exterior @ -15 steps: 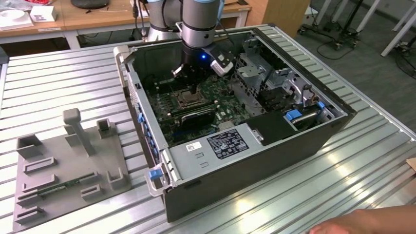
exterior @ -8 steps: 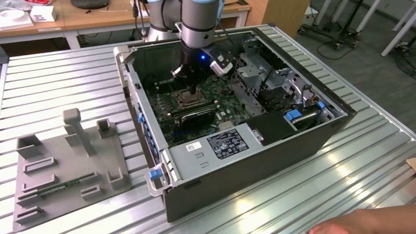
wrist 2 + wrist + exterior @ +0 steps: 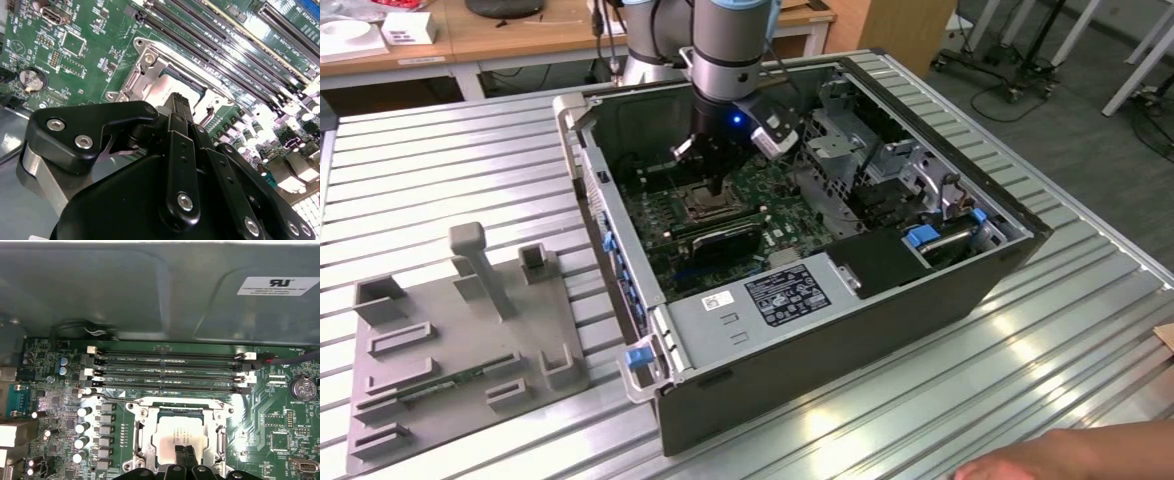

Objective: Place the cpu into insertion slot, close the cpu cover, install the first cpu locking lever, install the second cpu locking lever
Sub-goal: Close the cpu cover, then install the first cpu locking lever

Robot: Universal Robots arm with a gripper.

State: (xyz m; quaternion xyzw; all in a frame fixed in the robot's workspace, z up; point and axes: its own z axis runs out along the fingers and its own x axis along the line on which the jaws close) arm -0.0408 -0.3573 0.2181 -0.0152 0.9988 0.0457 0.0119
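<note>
While the arm (image 3: 720, 60) reaches straight down into the open case (image 3: 854, 340) on the worktop (image 3: 454, 180), wrist vertical with a blue light glowing on it, the jaws are clenched together, gripping nothing, their tips at the edge of the cpu (image 3: 170, 440). That chip lies in the slot (image 3: 136, 405), framed by the cover (image 3: 149, 437), beside the memory slots (image 3: 165, 372). A white label (image 3: 270, 286) sticks to the case wall; a black label (image 3: 787, 292) lies near the case's front edge.

ribbed metal tabletop (image 3: 427, 190), wooden desks (image 3: 520, 38) behind, grey floor (image 3: 1081, 120) with wheeled stands (image 3: 994, 80) at the exterior view's right
</note>
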